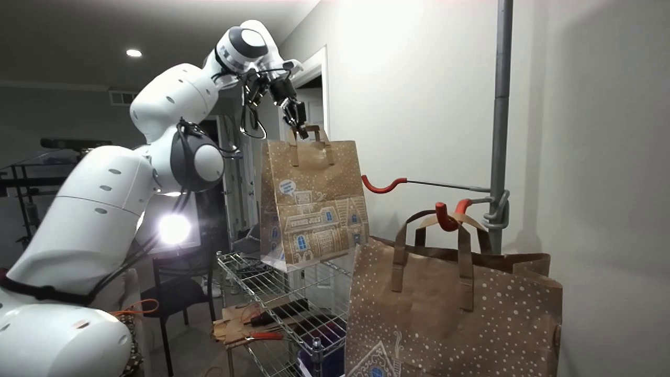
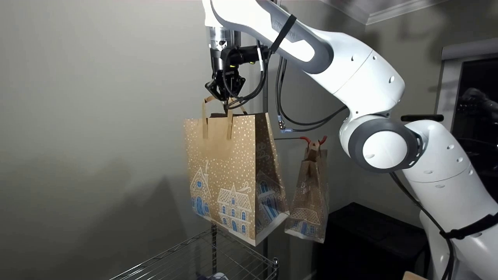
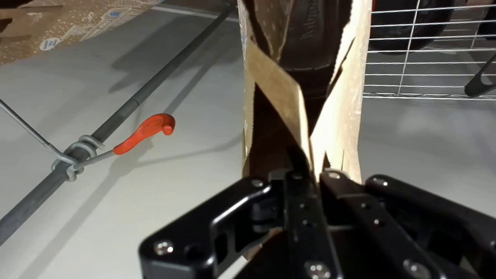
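My gripper (image 1: 302, 133) is shut on the handle (image 3: 276, 83) of a brown paper bag (image 1: 314, 180). Whether both handle straps are pinched I cannot tell. The held bag (image 2: 220, 149) hangs almost upright below the fingers, printed with white dots and blue-and-white houses. In the wrist view its mouth gapes open, with a dark inside. A similar bag (image 1: 439, 335) hangs by its handles from a red-tipped hook (image 1: 447, 217), apart from the gripper. In an exterior view this hanging bag (image 2: 311, 182) is behind the held one. Fingertips are partly hidden by the handle.
Another red-tipped hook (image 1: 384, 186) juts from the grey pole (image 1: 502, 104) by the wall; the wrist view shows a red-tipped hook (image 3: 147, 131) left of the held bag. A wire shelf (image 2: 194, 256) stands underneath; whether the bag touches it is unclear. A chair (image 1: 180, 288) stands behind.
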`<move>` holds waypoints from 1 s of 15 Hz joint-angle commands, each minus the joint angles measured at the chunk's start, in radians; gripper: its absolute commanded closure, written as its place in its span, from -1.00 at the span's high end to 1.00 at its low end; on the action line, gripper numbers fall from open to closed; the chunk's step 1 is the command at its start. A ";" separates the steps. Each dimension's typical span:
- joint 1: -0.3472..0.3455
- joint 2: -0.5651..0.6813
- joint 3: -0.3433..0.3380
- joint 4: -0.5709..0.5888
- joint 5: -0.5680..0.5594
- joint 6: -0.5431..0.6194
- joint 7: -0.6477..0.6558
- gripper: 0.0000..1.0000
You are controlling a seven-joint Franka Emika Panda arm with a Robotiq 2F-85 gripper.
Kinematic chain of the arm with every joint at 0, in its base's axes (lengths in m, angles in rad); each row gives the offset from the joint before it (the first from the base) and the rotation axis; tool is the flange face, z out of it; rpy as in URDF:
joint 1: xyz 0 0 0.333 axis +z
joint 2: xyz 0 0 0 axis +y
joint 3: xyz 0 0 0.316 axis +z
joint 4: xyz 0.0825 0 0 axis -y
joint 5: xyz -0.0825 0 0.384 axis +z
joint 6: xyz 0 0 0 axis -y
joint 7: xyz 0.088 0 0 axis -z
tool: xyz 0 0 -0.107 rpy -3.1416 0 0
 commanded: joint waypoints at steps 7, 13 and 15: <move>-0.174 -0.025 0.072 -0.027 0.086 -0.002 -0.402 -0.99; -0.295 -0.018 0.088 -0.031 0.104 0.036 -0.632 -0.99; -0.339 -0.014 0.095 -0.034 0.120 0.056 -0.688 -0.99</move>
